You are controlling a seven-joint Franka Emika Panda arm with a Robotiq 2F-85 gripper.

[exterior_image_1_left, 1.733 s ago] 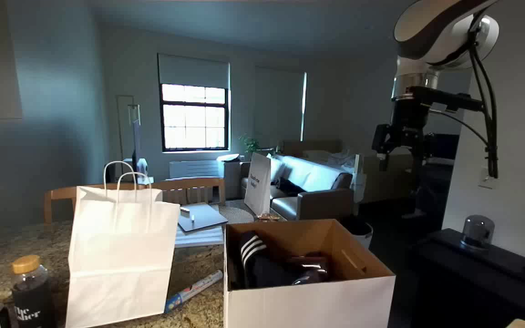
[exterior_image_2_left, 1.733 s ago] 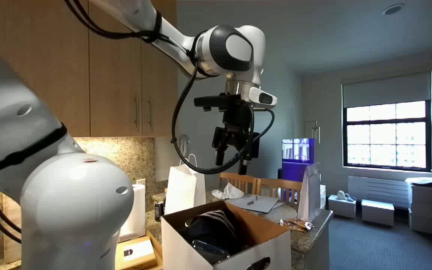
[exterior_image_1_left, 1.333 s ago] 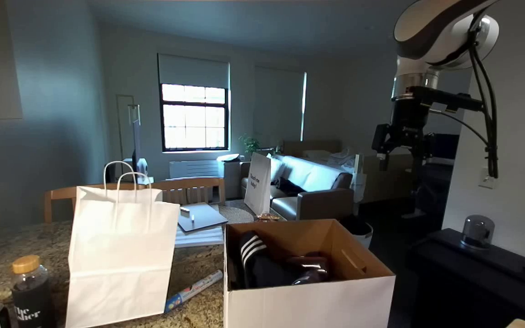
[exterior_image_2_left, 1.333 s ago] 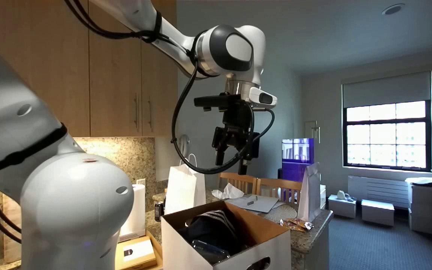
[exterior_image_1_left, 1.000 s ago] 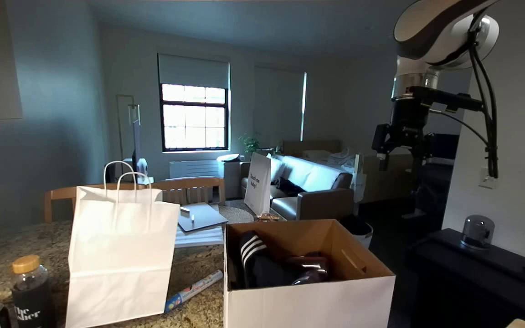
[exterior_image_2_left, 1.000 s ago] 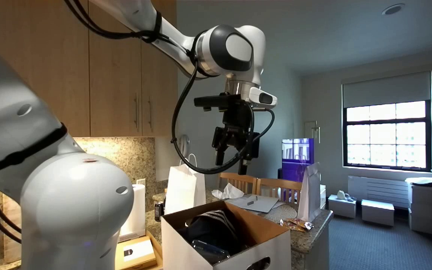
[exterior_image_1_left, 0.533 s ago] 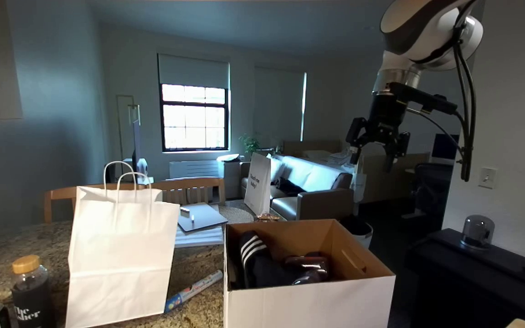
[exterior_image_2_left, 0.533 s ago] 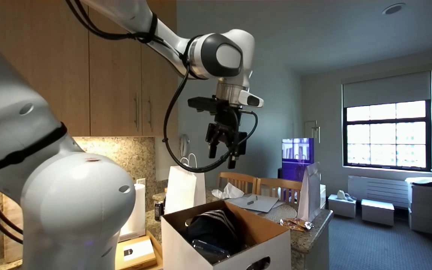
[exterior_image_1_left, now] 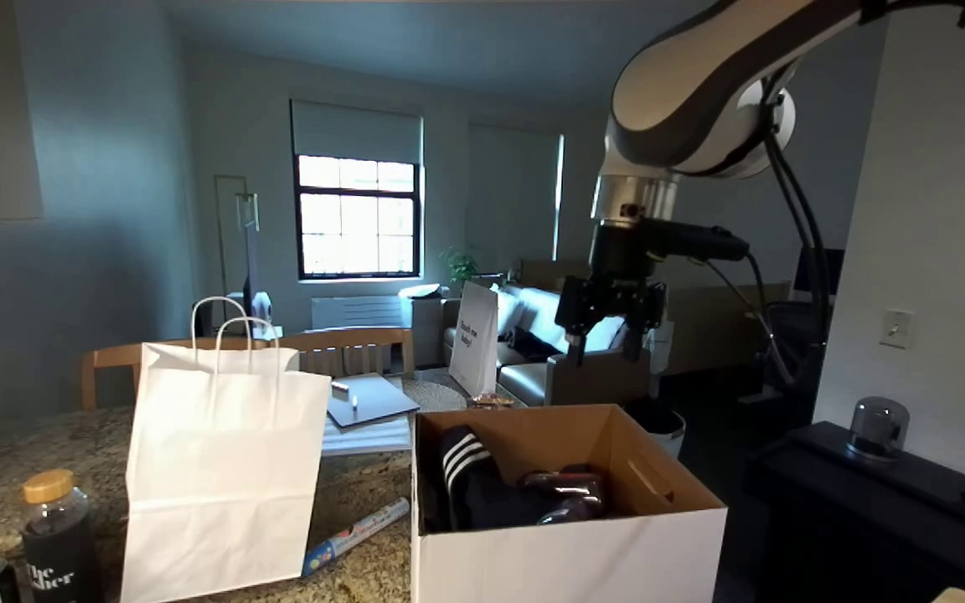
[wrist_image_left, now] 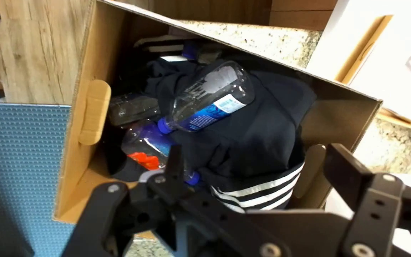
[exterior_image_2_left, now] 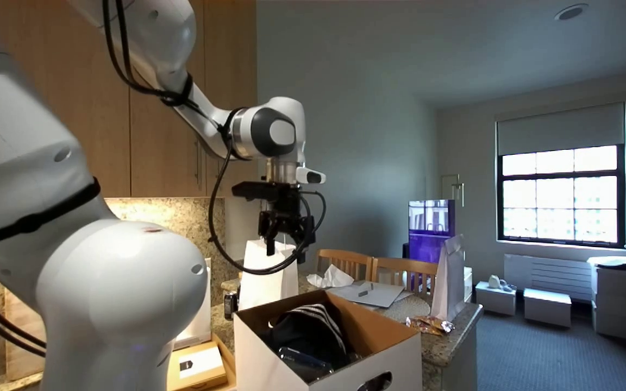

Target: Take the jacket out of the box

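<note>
The black jacket (exterior_image_1_left: 482, 494) with white stripes lies crumpled inside the cardboard box (exterior_image_1_left: 566, 561). It also shows in an exterior view (exterior_image_2_left: 305, 326) and in the wrist view (wrist_image_left: 259, 139). The box is brown inside with white outer faces (exterior_image_2_left: 269, 353). Clear plastic bottles (wrist_image_left: 209, 100) lie on and beside the jacket. My gripper (exterior_image_1_left: 605, 347) is open and empty, pointing down above the box, apart from the jacket. It shows in an exterior view (exterior_image_2_left: 286, 253). In the wrist view the striped part lies between the spread fingers (wrist_image_left: 255, 153).
A white paper bag (exterior_image_1_left: 223, 469) with handles stands beside the box on the granite counter. A bottle with a wooden lid (exterior_image_1_left: 59, 536) and a long tube (exterior_image_1_left: 357, 536) are near it. A tall white bag (exterior_image_2_left: 449, 279) stands at the counter's corner. A flat carton (exterior_image_2_left: 199, 369) lies beside the box.
My gripper was still at first, then moved left and down in both exterior views, coming over the box. It stays open. The jacket and box have not moved.
</note>
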